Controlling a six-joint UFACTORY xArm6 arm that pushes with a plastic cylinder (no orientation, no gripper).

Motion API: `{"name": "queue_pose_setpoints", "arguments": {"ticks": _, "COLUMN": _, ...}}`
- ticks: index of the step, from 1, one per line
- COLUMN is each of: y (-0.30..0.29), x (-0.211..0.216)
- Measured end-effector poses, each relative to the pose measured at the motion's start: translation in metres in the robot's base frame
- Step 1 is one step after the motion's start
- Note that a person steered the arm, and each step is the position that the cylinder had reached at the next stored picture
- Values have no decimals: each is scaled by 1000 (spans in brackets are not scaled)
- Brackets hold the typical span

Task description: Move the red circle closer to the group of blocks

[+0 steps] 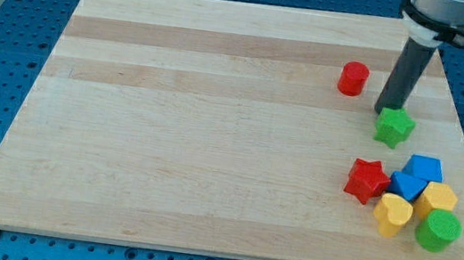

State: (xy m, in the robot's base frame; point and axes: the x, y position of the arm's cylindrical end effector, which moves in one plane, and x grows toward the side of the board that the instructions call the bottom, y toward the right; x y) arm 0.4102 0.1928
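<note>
1. Nearest the camera, at the view's bottom right, sits the group: a green circle, a yellow heart, a second yellow block whose shape I cannot make out, two blue blocks and, and a red star, all touching or just beside one another on the wooden counter.
2. The red circle stands apart from them, toward the view's top, with bare board between it and the group.
3. My tip rests just above a green star, which lies between the red circle and the group. The tip is to the view's right of the red circle and not touching it.
4. I carry no pincer, only a rod, so there is nothing to release or clench; all I can do is push.
5. As I judge it, I should first bring the tip round to the top-left side of the red circle, passing wide so I do not knock it away.
6. Then push slowly toward the view's bottom right, keeping the tip centred behind the circle so it does not slip off sideways.
7. The green star probably sits in the path; aim slightly to its left, toward the red star, and stop before scattering the group.
</note>
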Motion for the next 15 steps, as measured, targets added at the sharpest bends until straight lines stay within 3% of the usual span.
{"name": "queue_pose_setpoints", "arguments": {"ticks": 4, "y": 0, "x": 47}}
{"name": "queue_pose_setpoints", "arguments": {"ticks": 9, "y": -24, "x": -84}}
{"name": "queue_pose_setpoints", "arguments": {"ticks": 12, "y": -115, "x": -85}}
{"name": "queue_pose_setpoints", "arguments": {"ticks": 15, "y": -96, "x": -63}}
